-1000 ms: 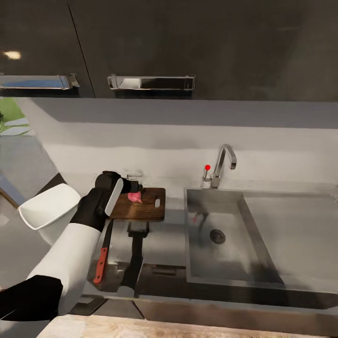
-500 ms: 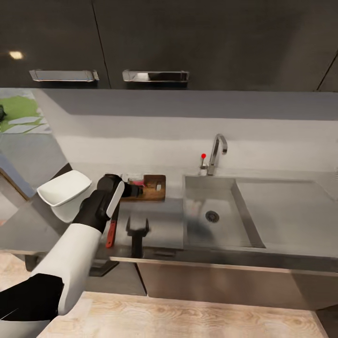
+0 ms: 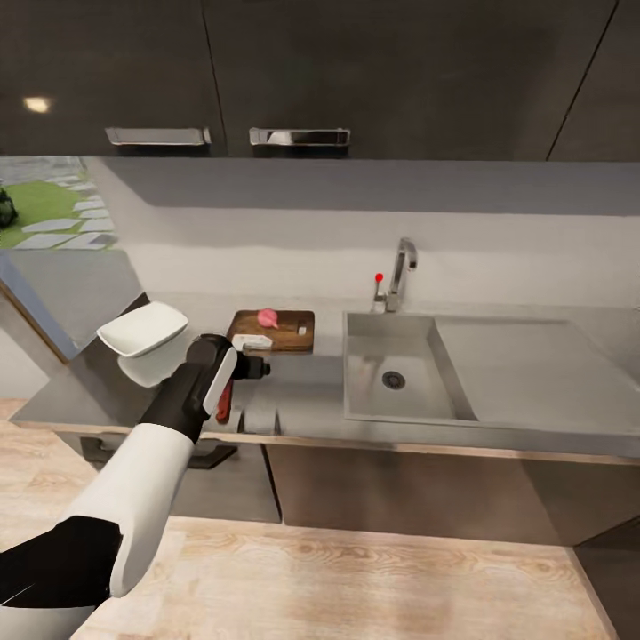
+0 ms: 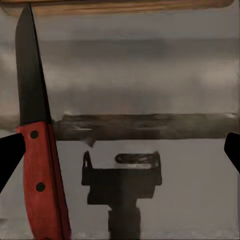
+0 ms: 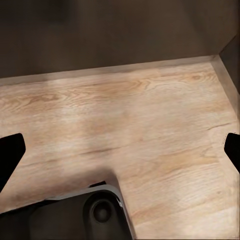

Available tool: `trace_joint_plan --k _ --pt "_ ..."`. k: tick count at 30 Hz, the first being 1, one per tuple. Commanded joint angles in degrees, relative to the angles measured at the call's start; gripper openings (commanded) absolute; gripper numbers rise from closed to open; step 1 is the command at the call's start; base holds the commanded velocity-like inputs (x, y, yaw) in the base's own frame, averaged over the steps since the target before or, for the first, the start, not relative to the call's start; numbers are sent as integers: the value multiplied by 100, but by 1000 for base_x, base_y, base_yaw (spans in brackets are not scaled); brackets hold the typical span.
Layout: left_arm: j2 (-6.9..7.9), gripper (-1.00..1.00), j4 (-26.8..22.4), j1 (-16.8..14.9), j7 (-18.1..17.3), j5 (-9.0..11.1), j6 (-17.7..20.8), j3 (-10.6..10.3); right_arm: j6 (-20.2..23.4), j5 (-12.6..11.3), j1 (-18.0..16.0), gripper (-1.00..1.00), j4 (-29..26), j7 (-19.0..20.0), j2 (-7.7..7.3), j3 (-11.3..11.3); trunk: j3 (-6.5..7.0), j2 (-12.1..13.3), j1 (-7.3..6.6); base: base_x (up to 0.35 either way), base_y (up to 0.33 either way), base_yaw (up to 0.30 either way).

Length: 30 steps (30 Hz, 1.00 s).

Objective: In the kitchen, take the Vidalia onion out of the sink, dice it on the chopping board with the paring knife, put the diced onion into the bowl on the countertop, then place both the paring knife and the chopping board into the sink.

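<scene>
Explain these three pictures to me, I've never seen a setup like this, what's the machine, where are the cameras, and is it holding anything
This is a simulated two-armed wheeled robot in a kitchen. The wide picture comes from its head camera. There the white and black left arm reaches over the dark countertop, its left gripper open and empty.

On the countertop lie the white bowl, the brown chopping board with the pink Vidalia onion on it, and the sink.

The other two pictures come from cameras near each gripper. The left wrist view looks down at the paring knife, lying loose on the countertop. The right wrist view shows the wooden floor between the open right gripper fingers.
</scene>
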Motion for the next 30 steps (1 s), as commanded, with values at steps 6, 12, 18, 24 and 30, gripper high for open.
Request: trace_joint_plan --k 6,12,18,24,30 --pt "2 100 -13 -5 57 55 20 -12 1 47 2 100 -9 -15 7 -33 -10 -12 0 -332 0 0" --pt "7 100 -454 0 57 55 30 -12 1 47 2 100 -9 -14 7 -36 -10 -12 0 -330 0 0" --pt "10 100 -947 3 57 61 39 -12 1 47 2 100 -9 -15 7 -36 -10 -12 0 -241 0 0" --pt "28 100 -1197 20 57 62 41 -12 1 47 2 100 -9 -16 7 -36 -10 -12 0 -172 0 0" --pt "304 100 -2058 102 51 95 52 -12 1 47 2 100 -9 -15 7 -36 -10 -12 0 -147 0 0"
